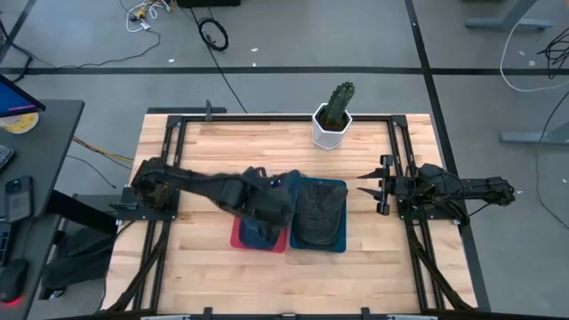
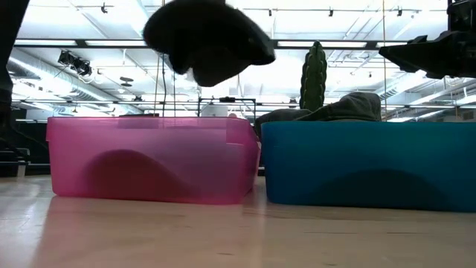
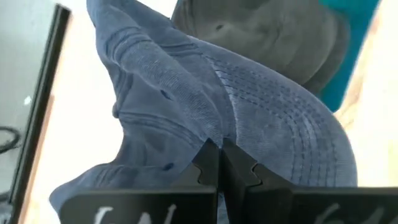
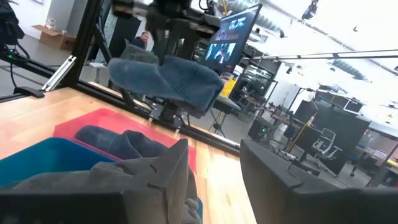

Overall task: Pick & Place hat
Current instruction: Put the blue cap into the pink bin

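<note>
My left gripper (image 3: pixel 221 165) is shut on a blue cap (image 3: pixel 249 106), which hangs in the air over the pink bin (image 2: pixel 149 156). In the high view the cap (image 1: pixel 286 191) hangs mostly over the pink bin (image 1: pixel 238 240), reaching the blue bin's edge. A dark grey hat (image 1: pixel 318 212) lies in the blue bin. Another blue cloth item (image 4: pixel 115 140) rests inside the pink bin. My right gripper (image 1: pixel 363 184) waits open near the table's right side, touching nothing. My left gripper pinches a raised fold of the blue cap's cloth (image 3: pixel 217 134) between its two shut fingers. The cap is lifted clear of both bins (image 2: pixel 208 37) and drapes slack around the fingers.
A potted cactus in a white pot (image 1: pixel 333 120) stands near the table's far edge. Black metal rails (image 1: pixel 169 169) run along the table's left and right sides. Bare wood (image 1: pixel 204 276) lies toward the near edge in front of the bins.
</note>
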Controlling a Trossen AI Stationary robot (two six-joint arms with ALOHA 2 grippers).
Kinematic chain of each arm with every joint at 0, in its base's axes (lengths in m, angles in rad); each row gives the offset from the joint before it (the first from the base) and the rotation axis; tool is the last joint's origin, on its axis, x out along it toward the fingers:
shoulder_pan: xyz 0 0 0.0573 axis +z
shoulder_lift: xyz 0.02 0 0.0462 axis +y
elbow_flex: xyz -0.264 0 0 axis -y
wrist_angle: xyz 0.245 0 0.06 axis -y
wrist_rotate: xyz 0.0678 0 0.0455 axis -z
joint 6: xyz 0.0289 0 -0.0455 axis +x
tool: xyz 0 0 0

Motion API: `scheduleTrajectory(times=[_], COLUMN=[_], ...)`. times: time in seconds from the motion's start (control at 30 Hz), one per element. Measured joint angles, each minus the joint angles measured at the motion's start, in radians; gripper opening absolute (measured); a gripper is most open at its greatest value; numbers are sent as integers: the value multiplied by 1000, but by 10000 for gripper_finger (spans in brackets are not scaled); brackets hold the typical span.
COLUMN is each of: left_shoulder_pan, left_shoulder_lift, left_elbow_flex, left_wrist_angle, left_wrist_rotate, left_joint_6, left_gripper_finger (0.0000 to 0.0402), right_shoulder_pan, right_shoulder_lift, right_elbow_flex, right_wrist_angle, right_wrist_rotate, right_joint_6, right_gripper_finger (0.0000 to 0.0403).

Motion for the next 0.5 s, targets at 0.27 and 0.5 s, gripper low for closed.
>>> scheduleTrajectory(times=[0.27,0.5], left_shoulder_pan=[-34,-31], left_shoulder_lift=[-1,0], left_elbow_flex=[-200,-343], left_wrist_angle=[26,167], left_wrist_rotate=[40,81], left_joint_6=[-92,-93], left_gripper_finger=[2,2], right_shoulder_pan=[0,0], right_shoulder_lift=[0,0], right_elbow_flex=[0,0], right_wrist_angle=[1,0], right_wrist_rotate=[0,0], right_joint_6=[0,0], right_gripper_finger=[149,149])
